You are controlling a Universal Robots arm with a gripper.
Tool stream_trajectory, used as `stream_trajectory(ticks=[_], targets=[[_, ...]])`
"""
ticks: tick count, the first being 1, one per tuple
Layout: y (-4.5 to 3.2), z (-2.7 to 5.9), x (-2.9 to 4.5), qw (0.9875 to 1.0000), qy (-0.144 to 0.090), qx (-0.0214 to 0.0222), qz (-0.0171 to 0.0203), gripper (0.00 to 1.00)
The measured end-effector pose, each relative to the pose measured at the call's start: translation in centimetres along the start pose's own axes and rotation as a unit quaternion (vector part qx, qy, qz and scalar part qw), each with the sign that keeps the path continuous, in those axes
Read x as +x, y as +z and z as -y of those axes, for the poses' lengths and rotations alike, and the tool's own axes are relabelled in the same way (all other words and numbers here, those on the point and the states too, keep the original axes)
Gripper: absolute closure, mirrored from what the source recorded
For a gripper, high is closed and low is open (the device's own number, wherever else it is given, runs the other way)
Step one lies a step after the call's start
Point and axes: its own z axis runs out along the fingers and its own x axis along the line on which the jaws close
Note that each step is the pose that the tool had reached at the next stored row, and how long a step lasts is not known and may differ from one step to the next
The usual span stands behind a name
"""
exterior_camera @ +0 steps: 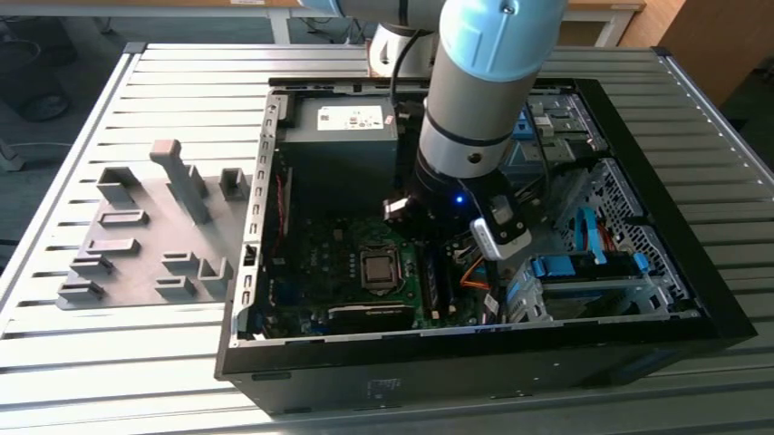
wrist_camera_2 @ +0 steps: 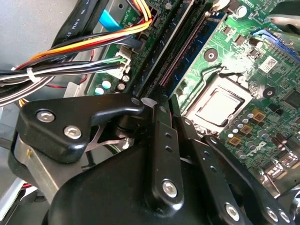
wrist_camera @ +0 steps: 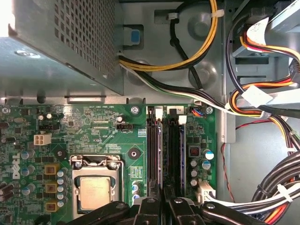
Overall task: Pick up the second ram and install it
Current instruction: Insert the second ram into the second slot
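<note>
My gripper is low over the motherboard's memory slots, inside the open computer case. Its fingers are nearly together. The second ram runs away from the fingertips as a thin blue-teal strip, standing on edge in a black slot with the fingers closed across its near end. A second black slot lies right beside it. In the exterior view the arm reaches down into the case and its wrist covers only the slots' far ends.
The processor socket sits close beside the slots. Bundled cables run on the slots' other side. The power supply stands at the back of the case. A grey fixture plate with blocks lies at the exterior view's left.
</note>
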Motion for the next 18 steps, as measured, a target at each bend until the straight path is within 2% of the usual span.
stream_trajectory(ticks=[18], targets=[[0.18, 0.00, 0.00, 1.0000, 0.000, 0.0000, -0.0012, 0.86]])
